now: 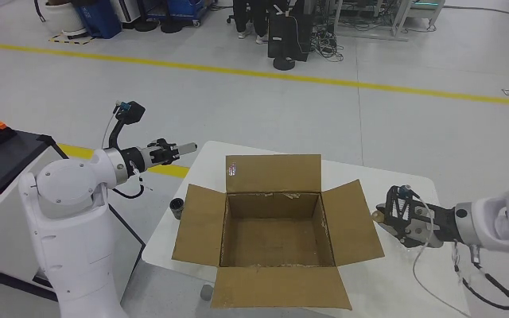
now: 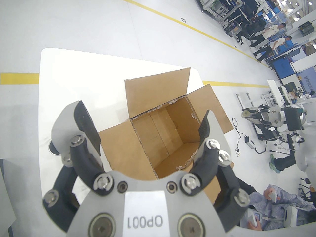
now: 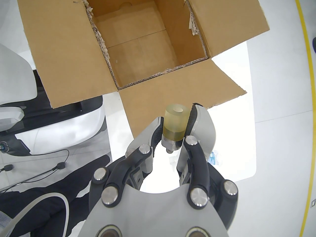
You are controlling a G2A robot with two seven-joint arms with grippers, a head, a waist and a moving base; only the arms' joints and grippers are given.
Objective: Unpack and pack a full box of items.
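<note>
The cardboard box (image 1: 274,173) stands in the middle of the desk (image 1: 374,171) with all four flaps folded outward. Its inside is bare down to the bottom panel, with only frayed paper shreds along the cut edges. I judge from this that the unpacking half is done, or all but done.

My right tool (image 3: 177,115) is closed on a small yellowish cylinder with a metal stud (image 3: 172,124), pinched between the two pads. It hangs just beyond the box's right flap, above the desk rather than above the opening. I cannot tell from here whether this piece is the last one out or the first one going back in. Either way, nothing is repacked yet, so the whole packing half is left.

My left tool (image 2: 144,109) is spread wide and holds nothing. It hangs off the desk's far left corner and faces the box.

A short dark cylinder (image 1: 176,207) stands on the desk just beside the left flap, near the desk's edge. I take it for another unpacked item that will have to go back in. Something pale and bluish lies on the desk beneath my right tool, too hidden to name.
</note>
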